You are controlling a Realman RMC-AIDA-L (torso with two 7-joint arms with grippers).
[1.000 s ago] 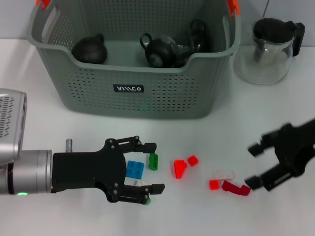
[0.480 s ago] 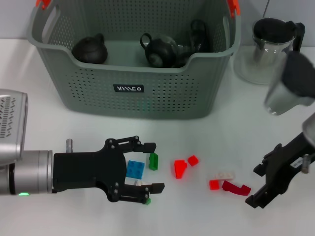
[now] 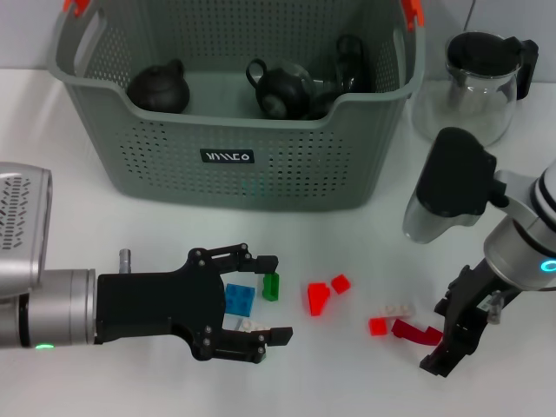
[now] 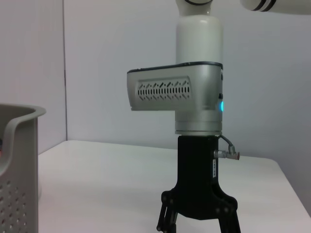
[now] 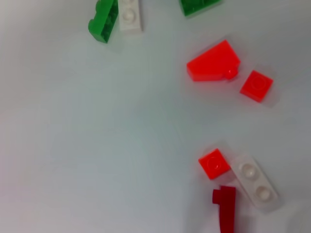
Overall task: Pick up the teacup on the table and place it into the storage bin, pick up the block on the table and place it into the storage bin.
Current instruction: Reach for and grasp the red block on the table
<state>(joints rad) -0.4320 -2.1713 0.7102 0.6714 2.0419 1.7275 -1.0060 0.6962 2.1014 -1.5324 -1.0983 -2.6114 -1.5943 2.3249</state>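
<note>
At seven o'clock over the table point(image 3: 69, 217), the left gripper point(image 3: 265, 299) hovers with its jaws spread wide, straddling a blue block point(image 3: 238, 299) and a white plate piece point(image 3: 247, 327); a green block point(image 3: 271, 285) sits just off the upper fingertip. The storage bin point(image 3: 228, 157) stands at twelve o'clock and already holds dark teapots and what looks like cups, so the block step seems to be in hand. Next the right gripper's jaws should close on the dark red piece and carry it up over the bin's front wall.

At four o'clock the right gripper point(image 3: 451, 337) points down just beside a dark red piece point(image 3: 415, 331), with red blocks point(image 5: 214, 61) scattered toward centre; its jaws are spread wide. No teacup is visible on the table. A glass pitcher point(image 3: 475, 85) stands at two o'clock.
</note>
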